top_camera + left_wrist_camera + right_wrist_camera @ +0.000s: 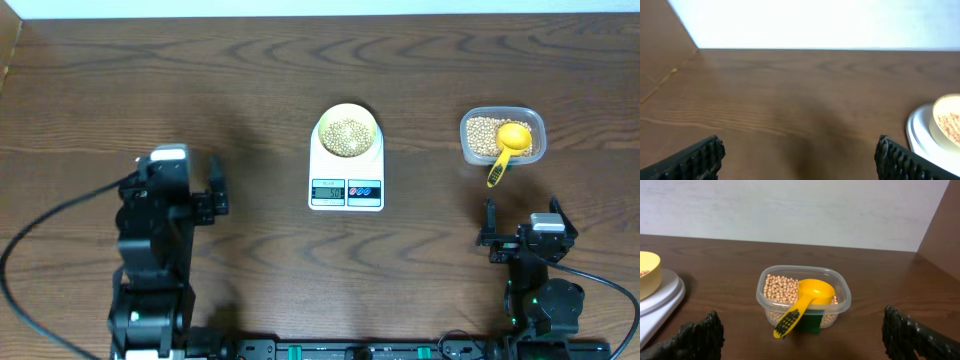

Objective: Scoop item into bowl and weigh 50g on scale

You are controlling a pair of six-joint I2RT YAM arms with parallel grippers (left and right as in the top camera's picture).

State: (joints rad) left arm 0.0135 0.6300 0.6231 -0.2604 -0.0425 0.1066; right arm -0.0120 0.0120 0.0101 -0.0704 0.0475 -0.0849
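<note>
Dark wood-grain surface (250, 80) fills the view. Left gripper (797, 157) hangs released over bare wood, left of the scale (346, 190); right gripper (524, 222) is spread wide too, grasping nothing, just in front of the clear tub (541, 135). Pale yellow bowl (347, 106) sits on the scale's platform. Yellow scoop (512, 138) rests in the tub, handle over the rim. Beans (347, 137) lie in bowl and tub.

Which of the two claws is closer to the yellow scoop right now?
The right one. The right gripper sits open facing the scoop, which rests in the tub of beans. The left gripper, also open, is far off on the other side of the scale.
</note>
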